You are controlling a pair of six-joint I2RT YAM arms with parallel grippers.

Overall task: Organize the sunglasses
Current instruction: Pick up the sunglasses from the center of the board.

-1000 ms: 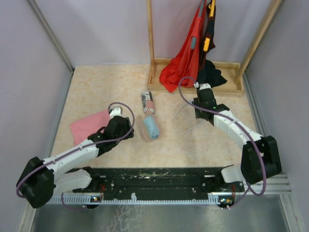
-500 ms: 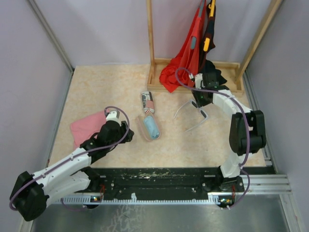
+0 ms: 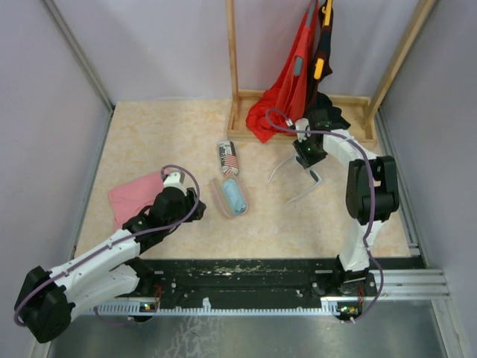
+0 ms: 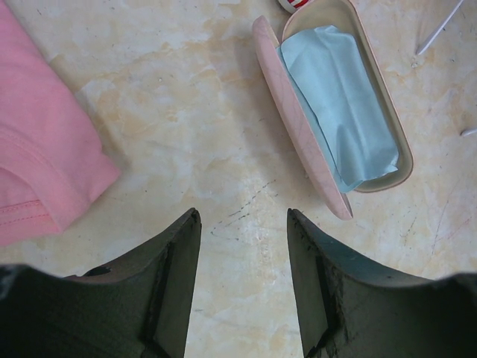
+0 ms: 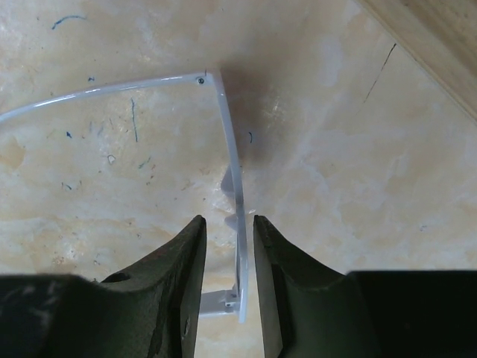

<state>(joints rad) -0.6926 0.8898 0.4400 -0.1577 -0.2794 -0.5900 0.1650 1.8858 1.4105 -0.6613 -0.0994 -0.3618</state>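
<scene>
Though straddling grey glasses (image 5: pixel 233 164) on beige tabletop (image 3: pixel 164 134) by wooden rack (image 3: pixel 238 123), can't tell grip of right claw (image 5: pixel 227 224); noting left claw (image 4: pixel 243 215) released near open pink case (image 4: pixel 298 127), lilac walls (image 3: pixel 164 45).

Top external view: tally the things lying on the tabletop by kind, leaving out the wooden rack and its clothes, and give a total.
Glasses: 1, the thin grey-framed glasses
Glasses cases: 2, the flag-printed case and the open pink case
Cleaning cloths: 1, the light-blue cloth in the open case
Fabric: 1, the pink fabric
Total: 5
</scene>
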